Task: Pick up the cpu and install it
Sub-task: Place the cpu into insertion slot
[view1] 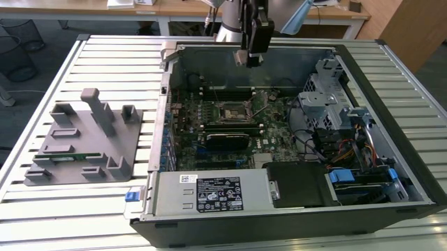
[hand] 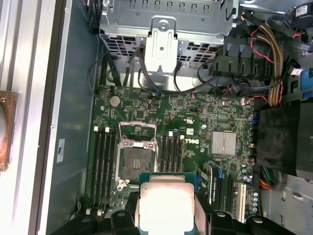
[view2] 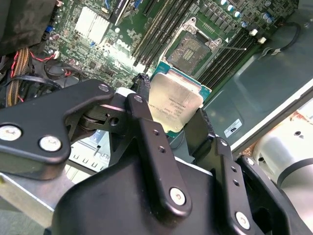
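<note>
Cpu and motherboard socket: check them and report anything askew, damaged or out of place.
Nothing stands out. The cpu sits squarely in the gripper above the board, its edges in line with the socket in the first wrist view. The socket is empty, its metal frame flipped open.

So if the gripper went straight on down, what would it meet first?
The cpu in the gripper would likely meet the motherboard first, close beside the open socket. Whether it lines up squarely is unclear.
</note>
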Robot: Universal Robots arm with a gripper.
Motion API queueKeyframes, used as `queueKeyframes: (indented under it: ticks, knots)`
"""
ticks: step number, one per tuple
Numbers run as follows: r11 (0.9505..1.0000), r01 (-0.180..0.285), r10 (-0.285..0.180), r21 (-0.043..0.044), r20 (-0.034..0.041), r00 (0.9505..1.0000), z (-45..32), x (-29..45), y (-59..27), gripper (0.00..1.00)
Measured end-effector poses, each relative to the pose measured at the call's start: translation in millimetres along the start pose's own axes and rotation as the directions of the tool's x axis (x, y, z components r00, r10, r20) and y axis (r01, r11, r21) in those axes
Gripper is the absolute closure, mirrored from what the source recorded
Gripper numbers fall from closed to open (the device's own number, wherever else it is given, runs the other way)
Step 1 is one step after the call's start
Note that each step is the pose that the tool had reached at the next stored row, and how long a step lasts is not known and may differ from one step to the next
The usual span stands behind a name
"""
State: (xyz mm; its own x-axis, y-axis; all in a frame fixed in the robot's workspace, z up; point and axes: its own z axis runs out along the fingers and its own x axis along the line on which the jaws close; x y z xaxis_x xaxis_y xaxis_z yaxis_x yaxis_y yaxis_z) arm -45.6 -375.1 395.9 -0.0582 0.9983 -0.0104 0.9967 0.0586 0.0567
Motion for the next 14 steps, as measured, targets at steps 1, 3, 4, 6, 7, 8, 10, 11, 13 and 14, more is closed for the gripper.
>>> queueKeyframes:
  ticks: [1,3,4,6,7,8,10,11,13,14]
  knots:
    - [1.0,0.0,0.0,0.0001,0.0001,1.0,0.2,0.0,0.0,0.47]
    - [1.0,0.0,0.0,0.0,0.0,1.0,0.7,0.0,0.0,0.47]
    - [1.0,0.0,0.0,0.0,0.0,1.0,0.9,0.0,0.0,0.47]
    - [1.0,0.0,0.0,0.0,-0.0001,1.0,1.4,0.0,-0.1,0.47]
    - [1.0,0.0,0.0,-0.0001,-0.0002,1.0,1.7,0.0,-0.1,0.47]
    - [1.0,0.0,0.0,-0.0001,-0.0002,1.0,2.1,0.0,-0.1,0.47]
    - [1.0,0.0,0.0,-0.0001,-0.0001,1.0,2.9,0.0,-0.2,0.47]
    - [1.0,0.0,0.0,0.0,-0.0001,1.0,3.3,0.0,-0.2,0.47]
    - [1.0,0.0,0.0,0.0,-0.0001,1.0,4.4,0.0,-0.2,0.47]
    - [1.0,0.0,0.0,0.0,0.0,1.0,4.9,0.0,-0.3,0.47]
